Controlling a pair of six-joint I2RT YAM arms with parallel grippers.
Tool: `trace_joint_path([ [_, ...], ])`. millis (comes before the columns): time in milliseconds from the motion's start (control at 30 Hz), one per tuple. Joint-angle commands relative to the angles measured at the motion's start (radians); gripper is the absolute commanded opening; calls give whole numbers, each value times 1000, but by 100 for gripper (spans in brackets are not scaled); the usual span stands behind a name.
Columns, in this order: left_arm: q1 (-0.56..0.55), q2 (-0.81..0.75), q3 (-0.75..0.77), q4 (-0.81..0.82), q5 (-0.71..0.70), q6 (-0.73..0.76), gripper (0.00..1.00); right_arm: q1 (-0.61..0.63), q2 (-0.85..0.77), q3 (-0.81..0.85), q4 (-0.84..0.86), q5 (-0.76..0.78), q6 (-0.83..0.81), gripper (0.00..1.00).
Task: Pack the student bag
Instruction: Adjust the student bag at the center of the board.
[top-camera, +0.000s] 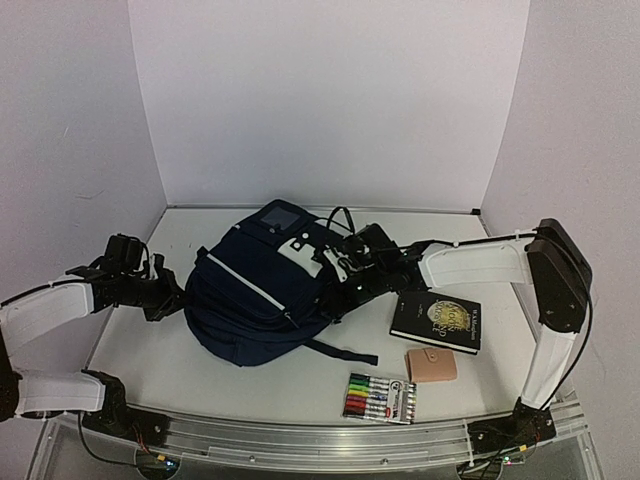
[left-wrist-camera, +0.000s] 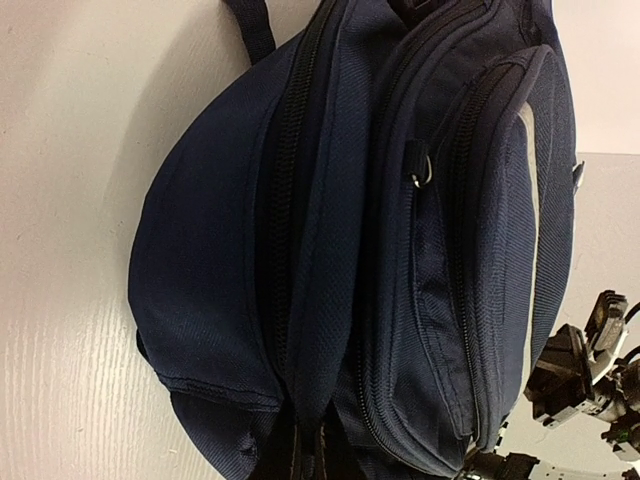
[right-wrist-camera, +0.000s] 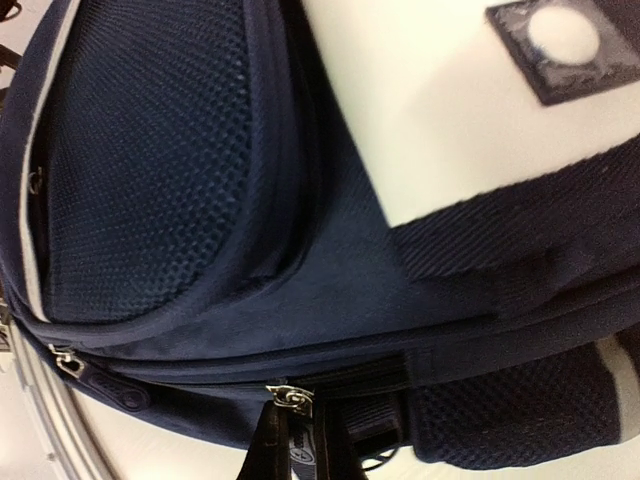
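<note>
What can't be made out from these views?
- Left gripper: too small and dark in top view; only its fingertips show in left wrist view.
- Right gripper: merges with the student bag in top view; right wrist view shows only its fingertips.
- Bag's inside: fabric hides it, all views.
- Book title: too small, top view.

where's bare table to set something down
Barest: the front-left table, bordered by the student bag, the left arm and the near rail. Then the back strip between bag and rear wall. Crowded: front right, where the black book, tan wallet and marker pack cluster, and beside the bag, where the left end effector and right end effector sit.
</note>
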Motion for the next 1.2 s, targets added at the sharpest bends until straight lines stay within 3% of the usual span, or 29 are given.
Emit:
trace_joint_path([
  [0, -3, -29, -29, 128, -1, -63, 0, 50, -37, 17, -14, -135, 127, 0],
  [333, -5, -44, -30, 157, -38, -84, 0, 149, -20, 55, 47, -165, 250, 0],
  [600, -38, -7, -15, 210, -45, -92, 0, 217, 15, 83, 261, -186, 453, 0],
  [1167, -104, 21, 35, 255, -166, -91, 0, 312, 99, 172, 322, 22, 576, 0],
])
